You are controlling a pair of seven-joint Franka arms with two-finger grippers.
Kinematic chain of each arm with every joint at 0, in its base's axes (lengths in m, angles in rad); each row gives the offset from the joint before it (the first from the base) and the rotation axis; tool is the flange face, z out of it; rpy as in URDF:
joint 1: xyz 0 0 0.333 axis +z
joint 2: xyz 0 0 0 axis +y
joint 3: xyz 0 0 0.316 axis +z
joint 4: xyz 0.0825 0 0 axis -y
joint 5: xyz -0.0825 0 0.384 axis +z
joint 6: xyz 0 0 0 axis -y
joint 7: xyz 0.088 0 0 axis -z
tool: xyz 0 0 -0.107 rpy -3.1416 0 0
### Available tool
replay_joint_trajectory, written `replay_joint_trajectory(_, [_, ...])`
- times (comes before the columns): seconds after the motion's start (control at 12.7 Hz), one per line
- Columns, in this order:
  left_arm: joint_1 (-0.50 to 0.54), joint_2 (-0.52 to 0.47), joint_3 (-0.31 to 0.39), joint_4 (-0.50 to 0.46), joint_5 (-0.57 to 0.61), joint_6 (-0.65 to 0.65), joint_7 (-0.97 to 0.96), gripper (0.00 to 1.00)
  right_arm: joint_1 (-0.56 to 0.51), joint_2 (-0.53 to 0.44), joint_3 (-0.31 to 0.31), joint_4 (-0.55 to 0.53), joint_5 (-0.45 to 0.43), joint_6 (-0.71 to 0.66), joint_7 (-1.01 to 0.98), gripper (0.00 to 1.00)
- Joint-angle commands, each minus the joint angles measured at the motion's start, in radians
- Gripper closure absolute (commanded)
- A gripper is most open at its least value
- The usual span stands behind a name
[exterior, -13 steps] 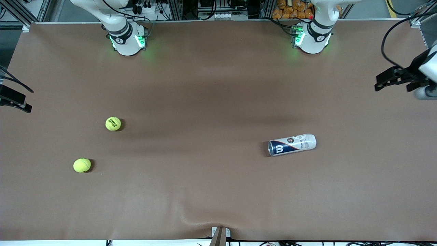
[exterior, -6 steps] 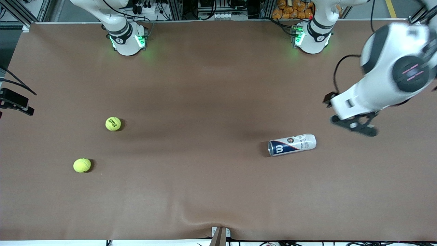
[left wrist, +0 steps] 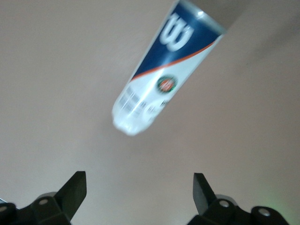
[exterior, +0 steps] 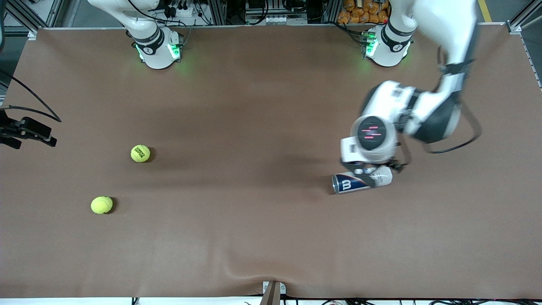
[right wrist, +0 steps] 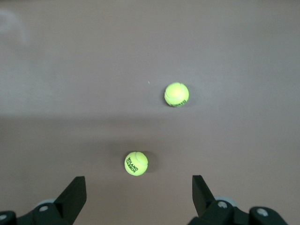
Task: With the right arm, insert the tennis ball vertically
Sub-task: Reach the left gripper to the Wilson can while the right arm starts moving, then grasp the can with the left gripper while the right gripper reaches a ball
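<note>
Two yellow tennis balls lie toward the right arm's end of the table: one (exterior: 140, 153) farther from the front camera, the other (exterior: 101, 205) nearer. The right wrist view shows both, one ball (right wrist: 136, 163) close ahead of the fingers and one ball (right wrist: 176, 94) farther off. My right gripper (right wrist: 138, 185) is open and holds nothing; it hangs at the table's edge (exterior: 36, 132). A white and blue ball can (exterior: 362, 180) lies on its side toward the left arm's end. My left gripper (exterior: 367, 170) hovers over it, open (left wrist: 138, 183), with the can (left wrist: 164, 79) just ahead of the fingers.
Brown cloth (exterior: 254, 220) covers the whole table, with a small wrinkle at the front edge. Both arm bases (exterior: 159, 48) stand along the back edge. A bracket (exterior: 273, 292) sticks out at the middle of the front edge.
The left arm has swung in from the left arm's end of the table and now hangs over the lying can. The right gripper shifted slightly inward. Balls and can have not moved.
</note>
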Motion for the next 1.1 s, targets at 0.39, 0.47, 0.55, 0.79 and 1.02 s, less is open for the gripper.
replay_joint_trajectory(0.39, [-0.043,0.182,0.010,0.025,0.183,0.182,0.019,0.00,-0.011,-0.004,0.008,-0.350,-0.039,0.314,-0.014,0.00])
replay_joint_trajectory(0.47, [-0.040,0.185,0.010,0.024,0.185,0.197,0.020,0.00,-0.008,-0.002,0.008,-0.372,-0.041,0.311,-0.014,0.00])
replay_joint_trajectory(0.55, [-0.040,0.193,0.010,0.022,0.198,0.221,0.021,0.00,-0.007,0.007,0.008,-0.390,-0.042,0.311,-0.016,0.00])
replay_joint_trajectory(0.79, [-0.037,0.225,0.012,0.015,0.217,0.272,0.042,0.00,0.007,0.053,0.009,-0.430,-0.043,0.314,-0.014,0.00])
replay_joint_trajectory(1.02, [-0.037,0.244,0.010,0.015,0.223,0.288,0.043,0.00,0.016,0.090,0.009,-0.449,-0.041,0.329,-0.008,0.00])
